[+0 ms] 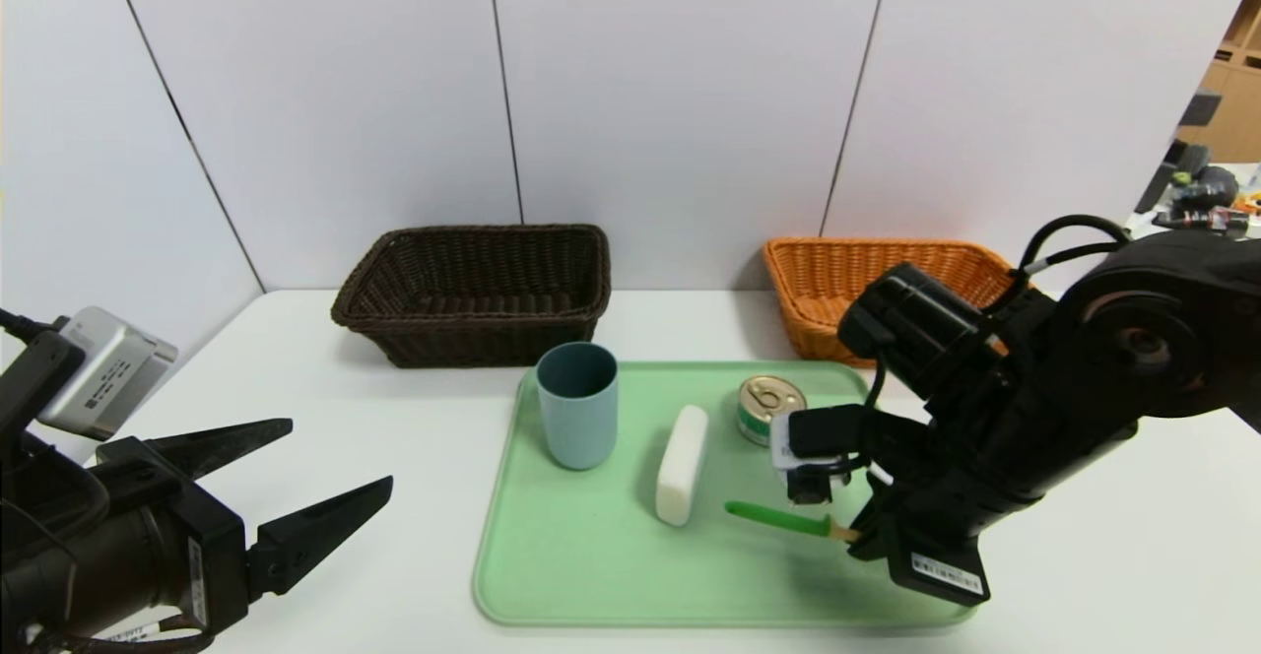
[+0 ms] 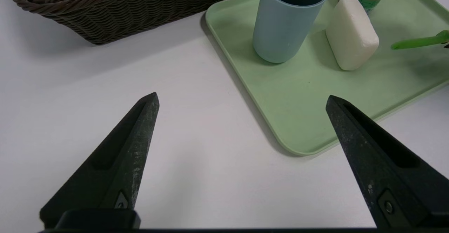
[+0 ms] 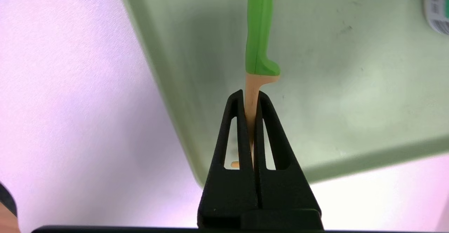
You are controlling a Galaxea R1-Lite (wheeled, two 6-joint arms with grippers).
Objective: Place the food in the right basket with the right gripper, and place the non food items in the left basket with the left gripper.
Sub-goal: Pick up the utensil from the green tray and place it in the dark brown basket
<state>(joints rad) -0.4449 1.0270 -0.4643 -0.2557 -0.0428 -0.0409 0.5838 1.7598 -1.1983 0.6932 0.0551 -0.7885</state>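
No legible text. Labels on can (image 1: pixel 769 410), right arm sticker (image 1: pixel 948 573) at 4 o'clock, left camera box (image 1: pixel 106 373): print too small.

1. Light is bright, even and diffuse from overhead.
2. Soft shadows pool on the tray (image 1: pixel 552 575) under the right gripper (image 3: pixel 249 98) and beside the cup (image 2: pixel 286 22).
3. The white table (image 2: pixel 196 155) glares mildly ahead of the left gripper (image 2: pixel 242 101).
4. The right wrist view carries a pink tint beside its fingers.
5. The head view bows straight wall seams at its edges.
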